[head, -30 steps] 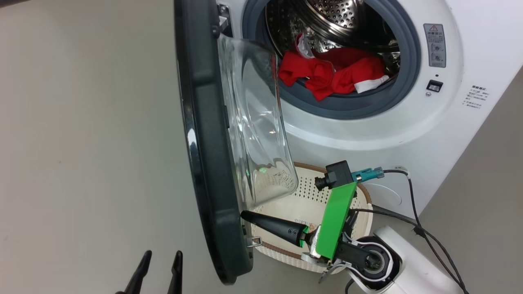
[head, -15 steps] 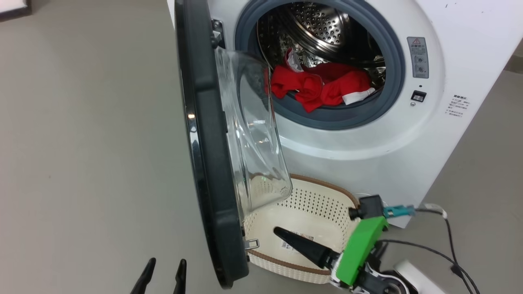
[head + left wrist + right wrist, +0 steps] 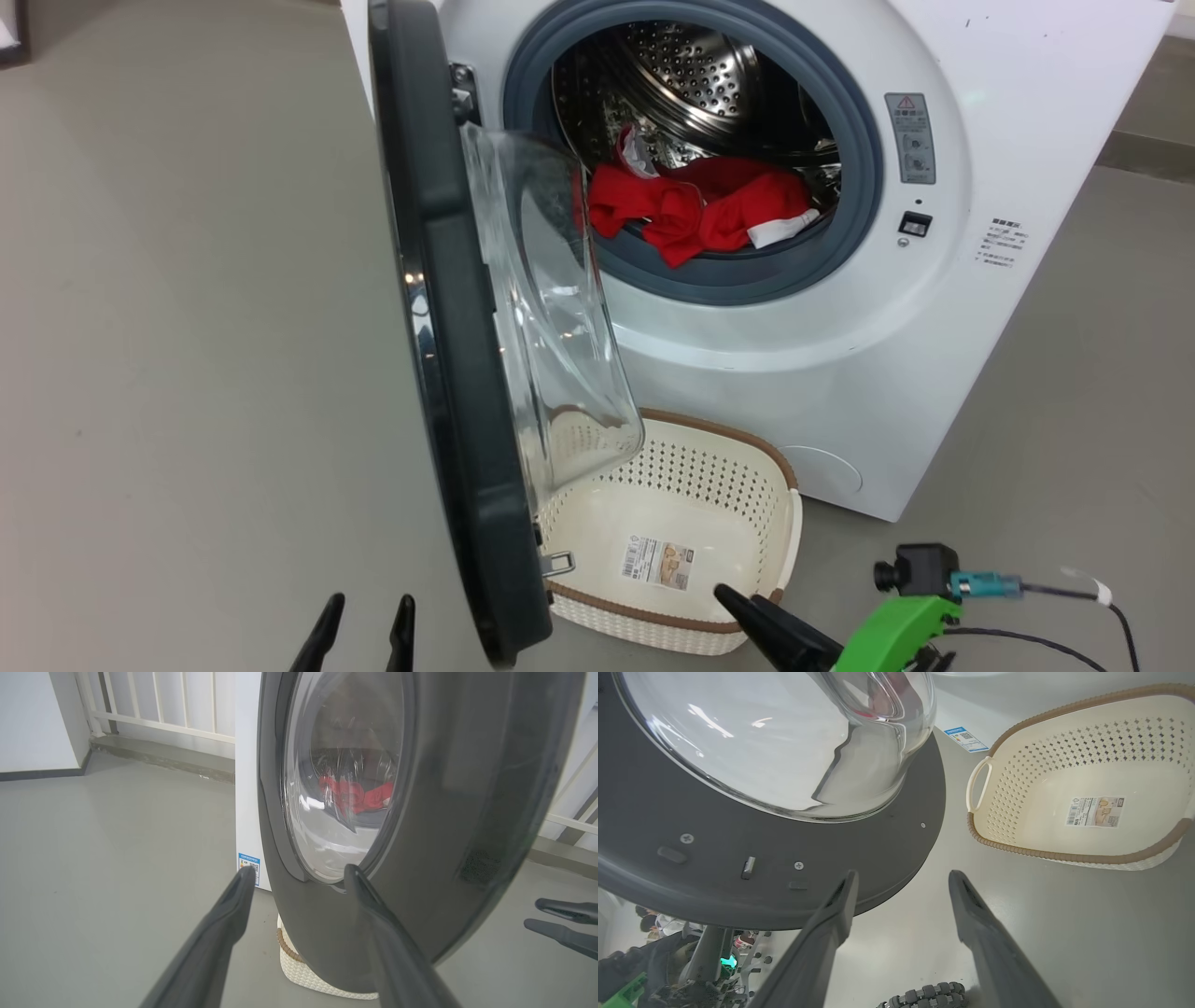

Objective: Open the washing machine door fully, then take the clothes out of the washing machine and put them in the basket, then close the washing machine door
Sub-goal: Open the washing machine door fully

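door (image 3: 439,327) swung out, edge-on | I release it: right gripper (image 3: 902,877) jaws now wide, pulled back to 5 o'clock | left gripper (image 3: 371,602) jaws wide, 7 o'clock | clothes (image 3: 695,210) in washing machine (image 3: 934,355), 12 o'clock | basket (image 3: 719,431) empty under door | next: grab clothes

The washing machine door (image 3: 448,373) stands open, left of the washing machine (image 3: 840,373). Red clothes (image 3: 700,210) lie in its drum. The basket (image 3: 719,467) sits on the floor below.

Head camera looks down on the washing machine door (image 3: 448,373); wrist cameras face its opposite sides closely
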